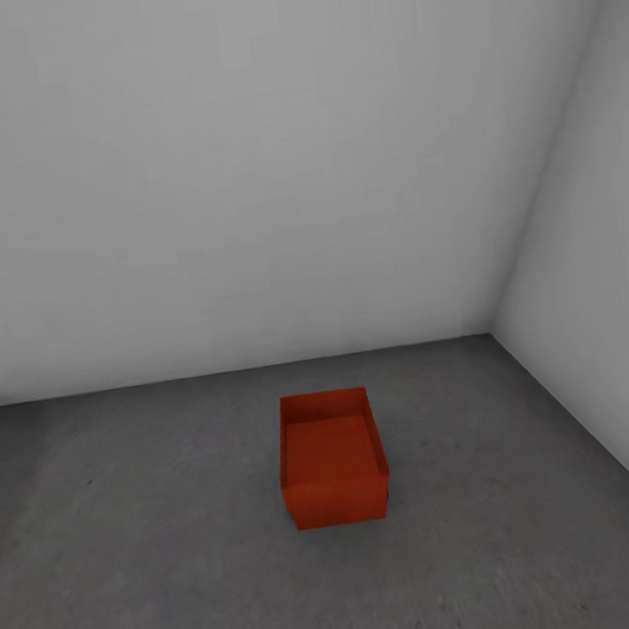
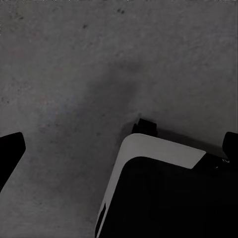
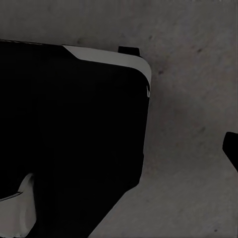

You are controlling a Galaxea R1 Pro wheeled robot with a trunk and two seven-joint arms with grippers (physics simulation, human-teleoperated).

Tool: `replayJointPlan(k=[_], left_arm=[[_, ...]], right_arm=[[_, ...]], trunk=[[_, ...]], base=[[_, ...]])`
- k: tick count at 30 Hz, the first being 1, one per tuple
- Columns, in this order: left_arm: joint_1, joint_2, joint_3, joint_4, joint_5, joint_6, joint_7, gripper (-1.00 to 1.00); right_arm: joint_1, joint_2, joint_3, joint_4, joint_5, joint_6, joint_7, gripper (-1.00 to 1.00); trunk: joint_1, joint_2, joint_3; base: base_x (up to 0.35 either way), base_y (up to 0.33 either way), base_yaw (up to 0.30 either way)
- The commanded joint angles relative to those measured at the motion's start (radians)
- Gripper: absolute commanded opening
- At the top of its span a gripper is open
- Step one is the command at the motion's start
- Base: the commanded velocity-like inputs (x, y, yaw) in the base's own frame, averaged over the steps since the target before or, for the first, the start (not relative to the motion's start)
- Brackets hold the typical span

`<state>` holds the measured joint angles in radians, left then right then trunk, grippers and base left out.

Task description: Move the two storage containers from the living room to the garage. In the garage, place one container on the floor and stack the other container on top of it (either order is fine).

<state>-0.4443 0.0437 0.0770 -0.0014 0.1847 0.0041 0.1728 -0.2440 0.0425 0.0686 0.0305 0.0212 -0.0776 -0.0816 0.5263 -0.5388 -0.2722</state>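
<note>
We are facing grey walls [image 1: 243, 167] and concrete floor [image 1: 136, 562] in the garage, where one bin [image 1: 331, 457] is sitting upright near the corner, probably as the base for stacking. Both wrist views are looking down past our base [image 2: 168, 198]; both grippers are apart.

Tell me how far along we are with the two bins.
Done, it seems: one orange-red container sits upright and empty on the dark grey concrete floor, near the corner of the grey walls. In hand: nothing; both wrist views look down over bare concrete past the robot's dark base, with no bin between the claw fingers. Left: bringing the second container and stacking it on this one.
</note>
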Motion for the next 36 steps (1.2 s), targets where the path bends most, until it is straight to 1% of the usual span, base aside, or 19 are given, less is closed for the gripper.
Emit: replayJointPlan(k=[1, 15, 18, 23, 29, 36], left_arm=[[-0.001, 0.0, 0.007, 0.0, 0.001, 0.0, 0.001, 1.0], [-0.001, 0.0, 0.007, 0.0, 0.001, 0.0, 0.001, 1.0], [-0.001, 0.0, 0.007, 0.0, 0.001, 0.0, 0.001, 1.0], [-0.001, 0.0, 0.007, 0.0, 0.001, 0.0, 0.001, 1.0], [-0.001, 0.0, 0.007, 0.0, 0.001, 0.0, 0.002, 1.0], [-0.001, 0.0, 0.007, 0.0, 0.001, 0.0, 0.001, 1.0]], right_arm=[[-0.001, 0.0, 0.007, 0.003, 0.002, -0.005, -0.005, 1.0], [-0.001, -0.002, 0.005, 0.003, -0.002, -0.015, -0.006, 1.0], [-0.001, -0.004, 0.003, 0.003, -0.014, -0.017, -0.005, 1.0], [-0.001, -0.005, 0.002, 0.003, -0.055, -0.019, -0.004, 1.0], [-0.001, -0.003, 0.002, 0.003, -0.065, -0.023, -0.004, 1.0], [-0.001, -0.008, 0.002, 0.003, -0.067, -0.042, -0.004, 1.0]], trunk=[[0.0, -0.001, 0.0], [0.0, -0.001, 0.023], [0.0, -0.001, 0.028], [0.0, -0.001, 0.036], [0.0, -0.001, 0.045], [0.0, -0.001, 0.057]], base=[[0.0, 0.0, 0.0], [0.0, 0.0, 0.0], [0.0, 0.0, 0.0], [0.0, 0.0, 0.0], [0.0, 0.0, 0.0], [0.0, 0.0, 0.0]])
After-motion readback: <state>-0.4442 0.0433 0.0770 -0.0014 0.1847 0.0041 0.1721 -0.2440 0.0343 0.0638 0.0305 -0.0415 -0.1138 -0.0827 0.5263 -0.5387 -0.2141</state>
